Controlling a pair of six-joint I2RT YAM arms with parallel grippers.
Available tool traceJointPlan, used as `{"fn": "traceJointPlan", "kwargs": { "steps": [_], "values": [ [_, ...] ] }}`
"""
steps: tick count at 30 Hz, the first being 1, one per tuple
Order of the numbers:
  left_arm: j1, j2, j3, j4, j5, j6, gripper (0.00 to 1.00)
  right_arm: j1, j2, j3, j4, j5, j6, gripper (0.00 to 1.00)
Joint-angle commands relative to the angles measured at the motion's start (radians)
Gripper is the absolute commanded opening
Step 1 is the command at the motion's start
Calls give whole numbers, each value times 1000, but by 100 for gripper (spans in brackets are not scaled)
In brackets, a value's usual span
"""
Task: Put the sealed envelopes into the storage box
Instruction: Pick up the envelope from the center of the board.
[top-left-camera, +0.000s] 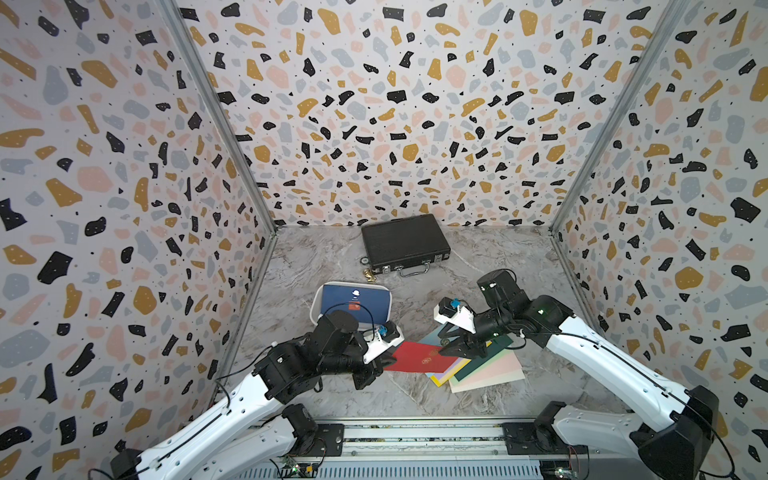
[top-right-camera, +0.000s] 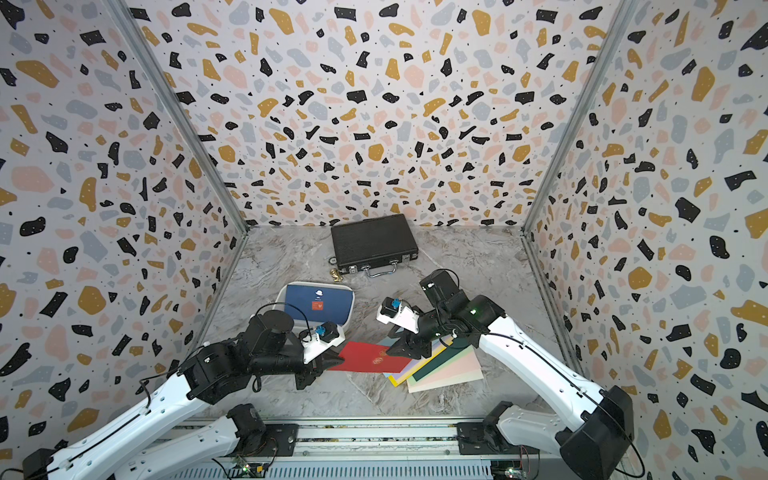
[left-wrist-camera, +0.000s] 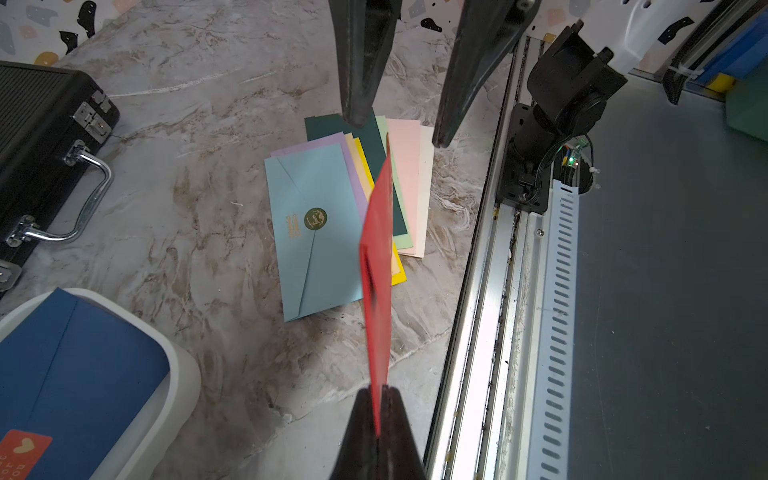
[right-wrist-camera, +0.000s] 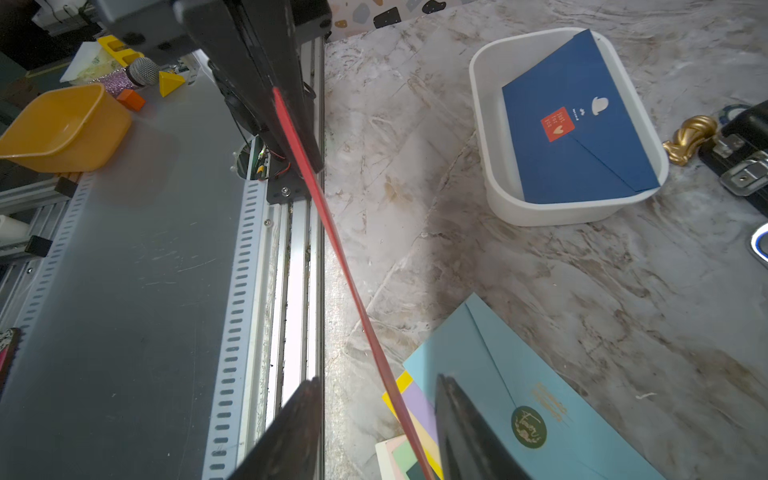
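Only wrist views show the green seal (left-wrist-camera: 315, 218) on the light-blue envelope (left-wrist-camera: 328, 266).

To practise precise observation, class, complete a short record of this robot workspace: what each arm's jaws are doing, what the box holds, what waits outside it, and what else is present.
Left jaws: shut on one end of the red paper envelope, which is held roughly level and partly over the stack
Right jaws: open, standing either side of that envelope's other end
White plastic storage tub: holds one navy blue envelope
Outside the tub: fanned stack of pastel envelopes, with a light blue envelope on top
At the back: closed black briefcase
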Motion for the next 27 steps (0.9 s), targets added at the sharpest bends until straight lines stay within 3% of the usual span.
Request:
{"fn": "traceJointPlan", "kwargs": {
  "steps": [1, 9, 12, 16, 17, 21, 23, 27],
  "values": [
    [3, -10, -5, 26, 20, 9, 0, 18, 2, -2, -16, -24, -27, 49],
    [5, -20, -11, 28, 1, 4, 0, 45, 31, -13, -11, -2, -34, 44],
    [5, -28, -14, 34, 7, -1, 0, 47, 41, -12, -6, -2, -32, 29],
    [5, -44, -30, 52, -30, -29, 0, 48, 37, -3, 4, 5, -31, 0],
    [6, -50, -32, 53, -67, -50, 12, 48, 38, 6, -3, 14, -32, 0],
    [6, -92, -52, 22, -353, -164, 100, 48, 68, 94, -74, 100, -58, 0],
    [6, -123, -55, -17, -512, -245, 99, 48, 102, 162, -111, 145, -72, 0],
    [4, -197, -21, -153, -908, -546, 99, 48, 228, 352, -197, 202, -106, 0]
  ]
}}
